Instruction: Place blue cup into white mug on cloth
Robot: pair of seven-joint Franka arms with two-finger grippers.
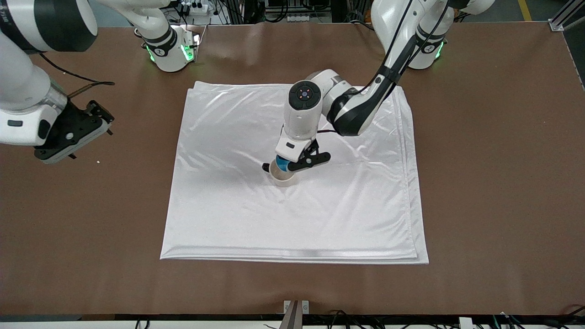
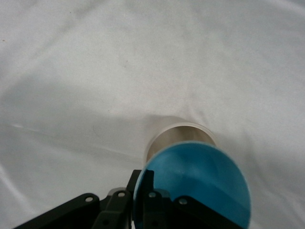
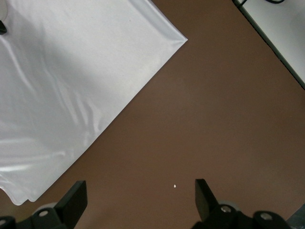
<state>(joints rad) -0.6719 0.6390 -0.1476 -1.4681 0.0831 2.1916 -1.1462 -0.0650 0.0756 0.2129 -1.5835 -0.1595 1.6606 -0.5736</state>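
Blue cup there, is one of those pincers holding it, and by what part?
Yes. The left pincer grips the blue cup by its rim, above the white mug. The right pincer waits open, holding nothing.

The cloth [image 1: 320, 219] was a satiny white fabric, glossy where light caught its soft wrinkles, with a bright sheen band along its 6 o'clock folded edge. The tabletop [image 1: 493, 183] was a matt brown board, evenly dull, faintly grainy. The white mug [image 1: 282, 178] looked like smooth glazed ceramic, cream and softly shiny. The blue cup [image 2: 198, 183] looked smooth, its bright inside only mildly reflective. The left end effector [image 1: 285, 165] had matt black plastic fingers [image 2: 119, 210] with small metal screws; the arm shells were glossy white plastic. The right end effector [image 3: 138, 200] showed the same matt black.
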